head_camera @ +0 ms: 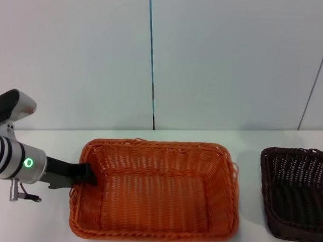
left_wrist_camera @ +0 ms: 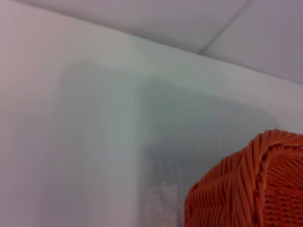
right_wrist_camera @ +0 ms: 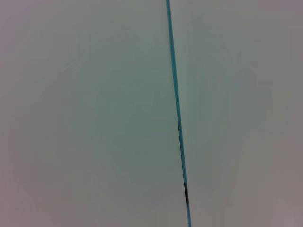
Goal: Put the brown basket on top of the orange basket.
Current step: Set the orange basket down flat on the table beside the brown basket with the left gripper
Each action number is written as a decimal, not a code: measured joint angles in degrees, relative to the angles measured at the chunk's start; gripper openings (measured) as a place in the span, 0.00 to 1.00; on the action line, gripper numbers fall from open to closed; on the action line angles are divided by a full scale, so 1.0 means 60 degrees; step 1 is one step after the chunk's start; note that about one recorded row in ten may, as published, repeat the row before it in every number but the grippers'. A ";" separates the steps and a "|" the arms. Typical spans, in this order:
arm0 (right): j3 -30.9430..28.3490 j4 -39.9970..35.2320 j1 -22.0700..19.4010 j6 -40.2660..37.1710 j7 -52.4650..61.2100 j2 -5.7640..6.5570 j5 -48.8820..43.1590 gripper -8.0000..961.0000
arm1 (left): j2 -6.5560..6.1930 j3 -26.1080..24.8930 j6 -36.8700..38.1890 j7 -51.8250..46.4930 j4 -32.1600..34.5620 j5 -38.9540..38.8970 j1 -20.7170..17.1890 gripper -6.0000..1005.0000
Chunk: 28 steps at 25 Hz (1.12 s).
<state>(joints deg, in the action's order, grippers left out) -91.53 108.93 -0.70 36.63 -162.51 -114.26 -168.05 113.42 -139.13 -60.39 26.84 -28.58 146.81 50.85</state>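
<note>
In the head view, the orange basket (head_camera: 155,191) lies nearest, low in the middle of the white table (head_camera: 36,223), its near rim almost at the lower edge of the picture and its floor bare. The left gripper (head_camera: 88,174) reaches in from the left and sits at the basket's left rim, with dark fingers at or just over the braid; whether they clamp the rim or merely rest there, I cannot tell. The brown basket (head_camera: 297,193) stands well apart at the far right of the table, partly cut off by the picture's edge, upright and untouched. The right arm is not visible here. In the left wrist view, one corner of the orange basket (left_wrist_camera: 251,189) shows against the pale table (left_wrist_camera: 85,142); no fingers appear. The right wrist view shows only a pale wall (right_wrist_camera: 85,113) with a thin blue seam (right_wrist_camera: 176,113), so that arm seems to be held away from the work. By my judgement the task is barely begun: the brown basket has yet to be grasped, lifted, carried left and set onto the orange one.
</note>
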 joint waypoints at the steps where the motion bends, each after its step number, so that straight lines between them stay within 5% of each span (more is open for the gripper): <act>1: 0.0001 0.0001 0.0000 0.0004 0.0000 0.0000 0.0000 0.93 | 0.0000 0.0000 0.0000 0.0000 0.0000 0.0000 0.0000 0.14; 28: 0.0026 -0.0221 -0.0033 -0.0166 0.0000 0.0038 0.0000 0.93 | 0.0022 0.0785 0.0148 -0.1093 -0.0097 0.0094 -0.0195 0.13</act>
<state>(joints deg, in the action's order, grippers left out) -91.37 107.60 -0.89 35.63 -162.51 -114.03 -168.05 113.56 -134.42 -59.50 20.27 -29.16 147.38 49.68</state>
